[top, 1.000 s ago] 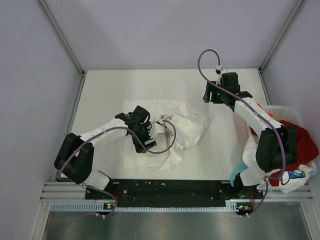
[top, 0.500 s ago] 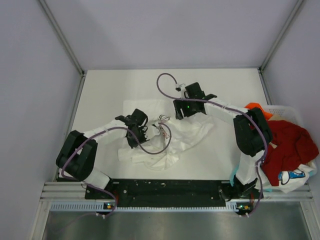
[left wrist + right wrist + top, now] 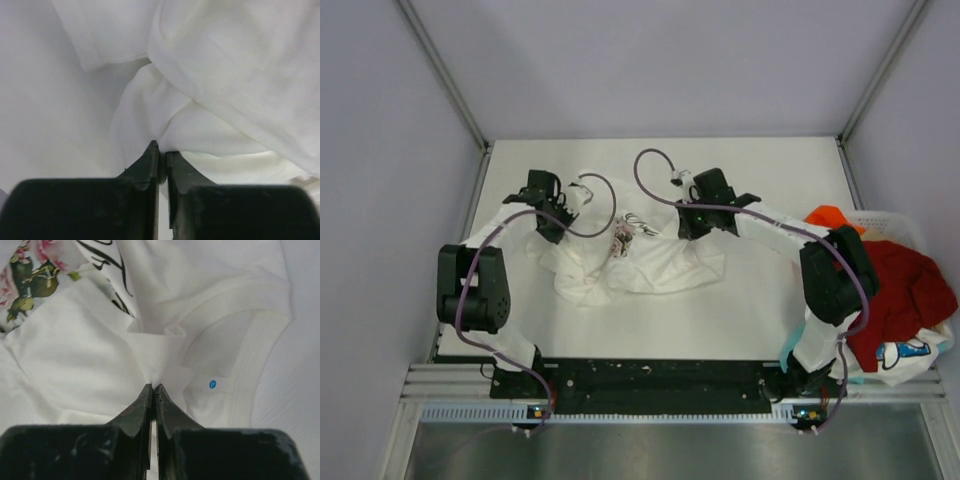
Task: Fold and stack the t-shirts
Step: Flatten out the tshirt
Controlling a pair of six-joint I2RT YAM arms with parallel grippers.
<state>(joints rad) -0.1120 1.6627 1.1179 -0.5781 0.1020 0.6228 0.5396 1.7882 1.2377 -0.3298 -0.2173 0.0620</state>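
A white t-shirt with a pink-rose floral print [image 3: 640,265] lies crumpled on the table between the arms. Its print [image 3: 35,275] and its neckband with a blue dot label [image 3: 213,384] show in the right wrist view. My left gripper [image 3: 552,205] is shut on a fold of the white cloth [image 3: 210,85] at the shirt's far left. My right gripper [image 3: 692,222] is shut on a pinch of cloth beside the collar at the far right. More t-shirts, red [image 3: 905,290], orange [image 3: 828,214] and white with a blue graphic [image 3: 905,352], are heaped at the right edge.
A white lattice basket [image 3: 880,218] holds the heap of shirts at the table's right edge. The white tabletop [image 3: 770,290] is walled in by grey panels on three sides. Purple cables loop from both wrists over the shirt.
Both grippers have closed on the floral shirt. The left arm has swung from the near left to the shirt's far left corner. The right came from the far right to the collar.
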